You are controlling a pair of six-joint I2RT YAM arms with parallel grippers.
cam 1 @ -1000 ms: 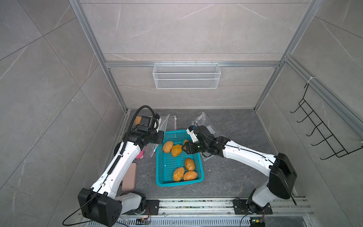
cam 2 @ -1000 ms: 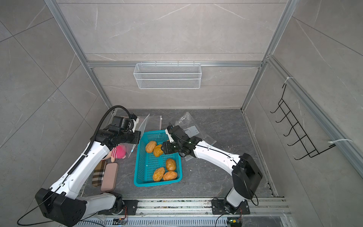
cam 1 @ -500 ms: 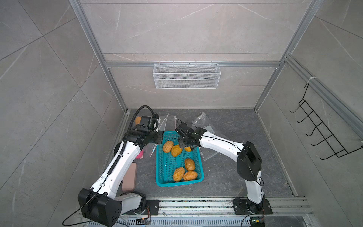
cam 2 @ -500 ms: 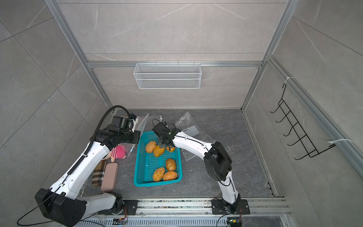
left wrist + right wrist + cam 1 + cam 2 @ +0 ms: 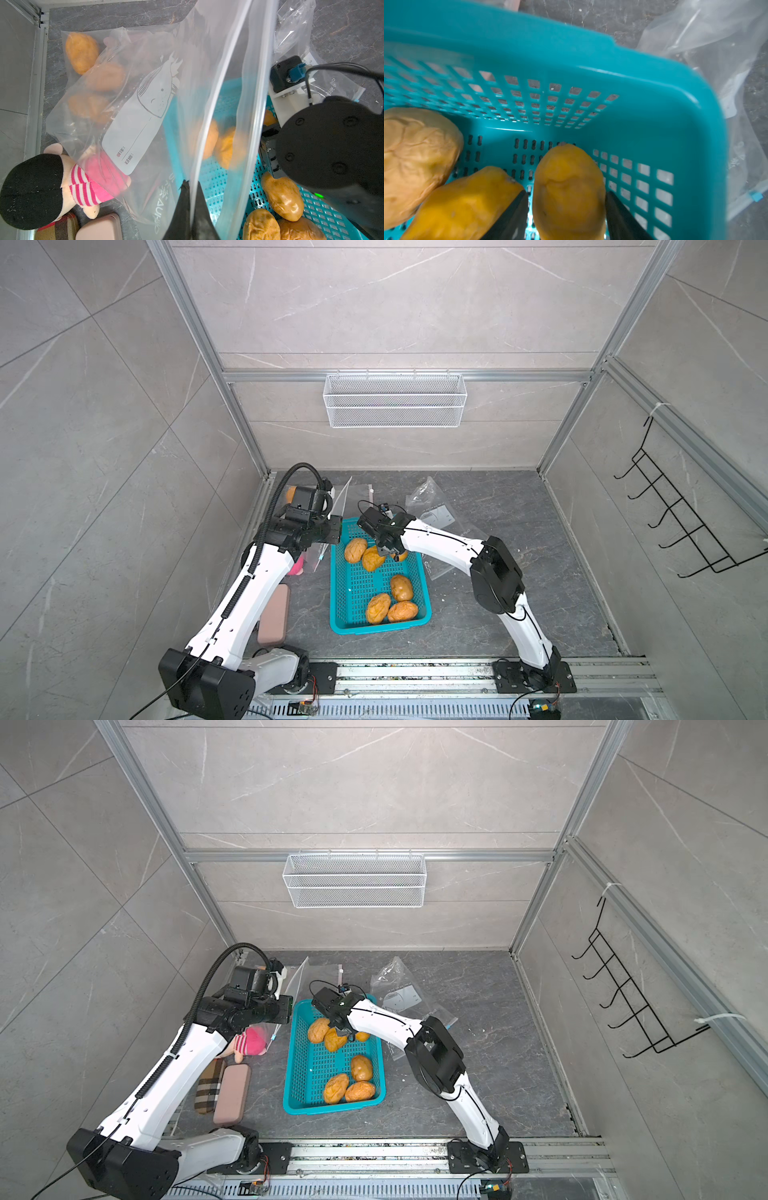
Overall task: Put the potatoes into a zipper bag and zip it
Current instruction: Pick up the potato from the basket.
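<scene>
Potatoes [image 5: 401, 587] are sitting at both tools: the right gripper [image 5: 566, 193] is lowering, still part open, with one yellow potato [image 5: 569, 178] between its fingers [image 5: 512, 218], low inside the far end of the basket [image 5: 654, 68], though whether it is resting on the basket floor I cannot tell. Two more are lying just beside it, one right against a finger. The left gripper [image 5: 192, 199] is pinching tight on the rim of the bag [image 5: 145, 99], with that edge lifted and the mouth gaping beside the basket's left wall. Three potatoes are lying inside the bag, down at its closed end on the floor near the left wall. Six are showing in the basket in both top views: three at the far end, the one between the right gripper's fingers among them, and three clustering at the near end. A doll [image 5: 249, 1042] is lying partly under the bag, with a pink case [image 5: 232, 1094] and a plaid pouch [image 5: 209, 1090] lying nearer the rail. Spare bags [image 5: 432, 506] are lying crumpled on the floor right of the basket, partly under the right arm. A wire tray [image 5: 395, 400] is hanging on the back wall and a hook rack [image 5: 681, 514] on the right wall
</scene>
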